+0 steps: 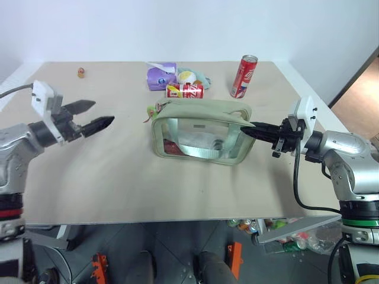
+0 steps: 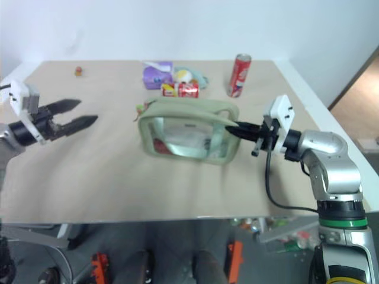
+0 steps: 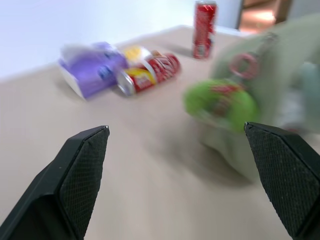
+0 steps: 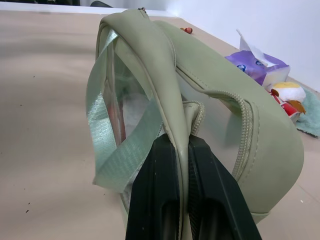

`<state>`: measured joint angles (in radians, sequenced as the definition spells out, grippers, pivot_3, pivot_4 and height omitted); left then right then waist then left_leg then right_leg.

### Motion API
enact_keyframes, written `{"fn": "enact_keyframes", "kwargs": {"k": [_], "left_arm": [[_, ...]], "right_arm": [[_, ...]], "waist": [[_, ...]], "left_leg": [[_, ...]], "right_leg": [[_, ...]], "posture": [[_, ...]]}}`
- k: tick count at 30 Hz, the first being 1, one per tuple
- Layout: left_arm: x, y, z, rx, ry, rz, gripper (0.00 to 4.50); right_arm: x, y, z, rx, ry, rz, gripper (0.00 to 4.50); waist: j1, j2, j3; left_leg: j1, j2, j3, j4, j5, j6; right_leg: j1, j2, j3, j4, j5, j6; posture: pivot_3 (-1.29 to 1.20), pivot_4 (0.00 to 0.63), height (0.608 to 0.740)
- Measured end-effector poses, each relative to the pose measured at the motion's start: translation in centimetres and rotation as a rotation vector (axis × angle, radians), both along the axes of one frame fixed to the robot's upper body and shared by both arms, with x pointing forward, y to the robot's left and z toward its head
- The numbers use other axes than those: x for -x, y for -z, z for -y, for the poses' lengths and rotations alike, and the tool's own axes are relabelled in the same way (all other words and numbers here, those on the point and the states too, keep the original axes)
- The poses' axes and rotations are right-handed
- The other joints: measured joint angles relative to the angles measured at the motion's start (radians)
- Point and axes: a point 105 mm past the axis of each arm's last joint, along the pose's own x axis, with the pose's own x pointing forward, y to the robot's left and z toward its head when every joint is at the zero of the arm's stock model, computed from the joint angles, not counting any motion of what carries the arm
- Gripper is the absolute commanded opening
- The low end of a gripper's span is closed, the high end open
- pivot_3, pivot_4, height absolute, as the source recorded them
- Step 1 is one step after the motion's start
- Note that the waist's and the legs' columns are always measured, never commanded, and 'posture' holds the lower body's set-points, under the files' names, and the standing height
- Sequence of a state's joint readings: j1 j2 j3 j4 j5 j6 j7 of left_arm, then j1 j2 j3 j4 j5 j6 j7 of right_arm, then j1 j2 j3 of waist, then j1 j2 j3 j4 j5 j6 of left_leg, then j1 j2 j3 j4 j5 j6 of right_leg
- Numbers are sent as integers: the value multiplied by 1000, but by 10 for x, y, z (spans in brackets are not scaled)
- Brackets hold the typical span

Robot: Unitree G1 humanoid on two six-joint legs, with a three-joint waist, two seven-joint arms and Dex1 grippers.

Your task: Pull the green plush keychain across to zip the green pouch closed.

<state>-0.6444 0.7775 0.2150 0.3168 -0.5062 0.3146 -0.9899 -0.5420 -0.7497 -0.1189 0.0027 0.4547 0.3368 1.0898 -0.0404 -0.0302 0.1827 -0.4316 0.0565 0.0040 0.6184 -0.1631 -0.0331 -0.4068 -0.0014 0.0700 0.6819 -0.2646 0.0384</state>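
While the table [image 1: 118, 177] carries the green pouch [image 1: 201, 133] at its centre, the right gripper [image 1: 251, 127] is pinched tight on the fabric at the pouch's right end. Left gripper [image 1: 95, 117] hovers well left of it, fingers spread wide, holding nothing. Green plush keychain [image 3: 220, 102] hangs at the pouch's left end.
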Motion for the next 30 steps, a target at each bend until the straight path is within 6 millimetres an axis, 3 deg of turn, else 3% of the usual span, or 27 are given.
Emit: {"fn": "enact_keyframes", "kwargs": {"k": [5, 10, 14, 24, 27, 30], "left_arm": [[-22, -1, 29, -12, 125, 25, 4500], [-40, 18, 44, -32, 204, -40, 4500], [-47, 28, 59, -41, 252, -74, 4500], [-58, 27, 82, -51, 281, -49, 4500], [-57, 25, 87, -30, 305, -44, 3695], [-56, 22, 89, -4, 320, -42, 2599]], "right_arm": [[0, 1, -1, 4, -1, 7, 46], [3, 1, -2, 11, 0, 15, 46], [4, 0, -3, 18, 7, 20, 46], [12, 4, 1, 28, 31, 7, 46], [13, 4, 3, 27, 42, 6, 0], [14, 4, 3, 27, 43, 9, 0]], "waist": [[-6, 0, 0], [-6, 0, 0], [-6, 0, 0], [-5, 0, 0], [-5, 0, 0], [-5, 0, 0]], "left_leg": [[0, 0, 0, 0, 0, 0], [-2, 0, -1, -1, -1, 1], [-3, 0, -1, 0, -1, 1], [-4, 0, -2, 1, -1, 1], [-4, -1, -2, 1, -1, 1], [-4, -1, -3, 1, -1, 1]], "right_leg": [[-1, 1, 1, 0, 0, 0], [-2, 2, 0, 0, 0, 0], [-2, 2, 0, 0, 0, 0], [-2, 2, -1, 0, -1, 1], [-2, 1, -1, 0, -1, 1], [-2, 1, -1, 0, -1, 1]], "posture": [[0, 150, 740], [0, 150, 740], [0, 150, 740], [0, 150, 740], [0, 150, 740], [0, 150, 740]]}}
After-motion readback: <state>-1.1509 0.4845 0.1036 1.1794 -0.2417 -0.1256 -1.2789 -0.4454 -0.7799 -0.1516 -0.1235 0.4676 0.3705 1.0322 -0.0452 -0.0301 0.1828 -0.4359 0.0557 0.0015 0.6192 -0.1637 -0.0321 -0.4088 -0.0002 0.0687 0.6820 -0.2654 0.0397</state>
